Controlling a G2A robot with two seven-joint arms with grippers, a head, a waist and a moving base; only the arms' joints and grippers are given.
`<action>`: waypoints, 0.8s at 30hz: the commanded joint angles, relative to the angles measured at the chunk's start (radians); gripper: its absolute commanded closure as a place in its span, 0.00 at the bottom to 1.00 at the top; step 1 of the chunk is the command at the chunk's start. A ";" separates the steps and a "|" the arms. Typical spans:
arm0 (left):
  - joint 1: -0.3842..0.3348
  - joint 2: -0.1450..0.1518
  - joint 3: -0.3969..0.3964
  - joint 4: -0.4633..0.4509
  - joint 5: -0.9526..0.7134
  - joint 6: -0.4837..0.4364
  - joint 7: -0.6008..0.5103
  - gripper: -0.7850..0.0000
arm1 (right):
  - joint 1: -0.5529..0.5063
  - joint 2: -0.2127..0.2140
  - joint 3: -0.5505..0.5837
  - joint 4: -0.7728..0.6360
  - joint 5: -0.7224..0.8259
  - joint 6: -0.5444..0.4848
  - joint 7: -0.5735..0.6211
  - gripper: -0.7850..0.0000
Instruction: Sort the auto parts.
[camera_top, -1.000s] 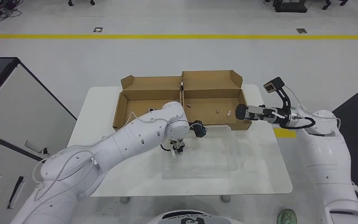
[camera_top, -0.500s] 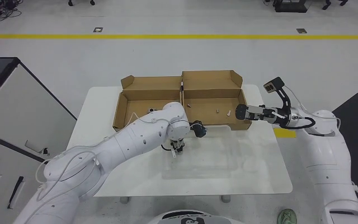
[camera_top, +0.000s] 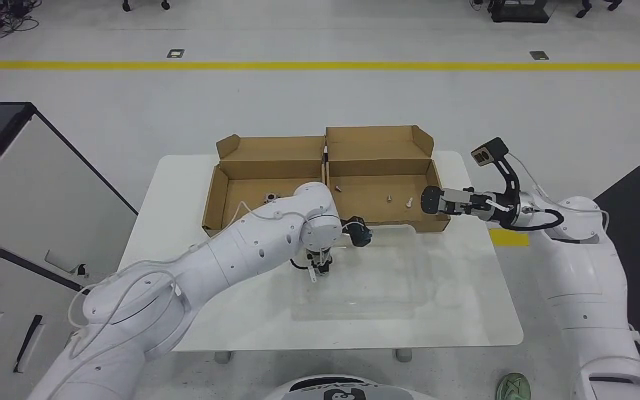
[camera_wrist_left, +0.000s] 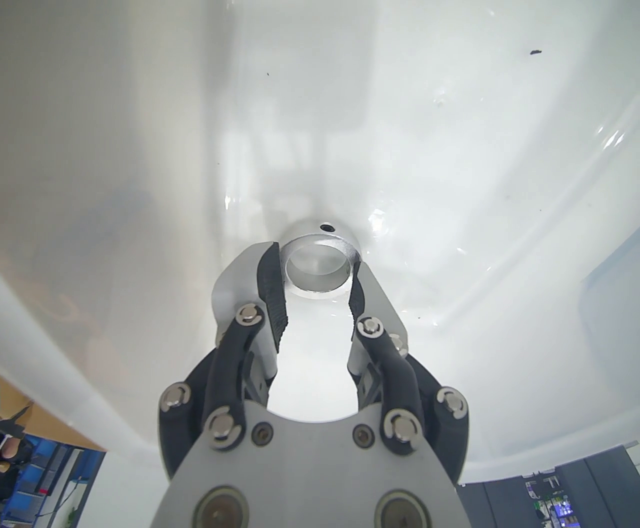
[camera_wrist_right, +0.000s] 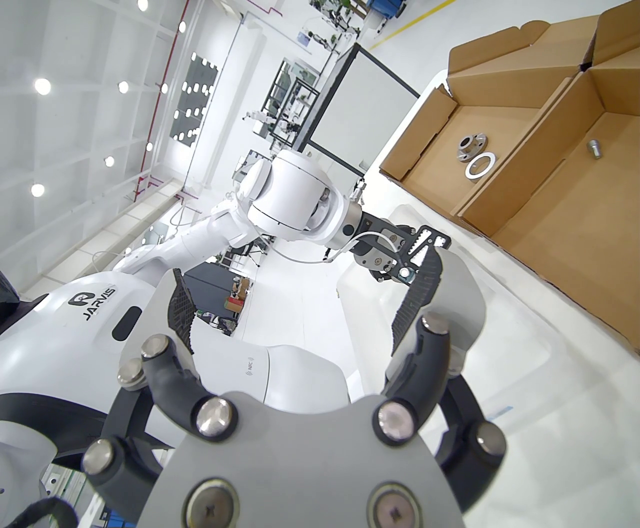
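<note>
Left gripper is down in the clear tray, pads straddling a metal shaft collar right at its fingertips, bore facing back up the hand. Right gripper hangs spread and empty, well apart. The lift looks like the left's job, with the cardboard box just beyond it.

A white table stands on a grey floor. A yellow line crosses the floor beyond it. A black-framed white panel stands beside the table.
</note>
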 joint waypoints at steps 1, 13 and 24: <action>0.001 0.000 -0.002 0.001 0.005 0.004 0.000 0.55 | 0.000 0.000 0.000 0.000 0.000 0.000 0.000 0.00; 0.019 0.009 -0.015 -0.047 0.056 0.024 -0.009 0.62 | 0.000 0.000 0.000 0.000 0.000 0.000 0.000 0.00; 0.043 0.028 -0.038 -0.098 0.090 0.027 -0.020 0.63 | 0.000 0.000 0.000 0.000 0.000 0.000 0.000 0.00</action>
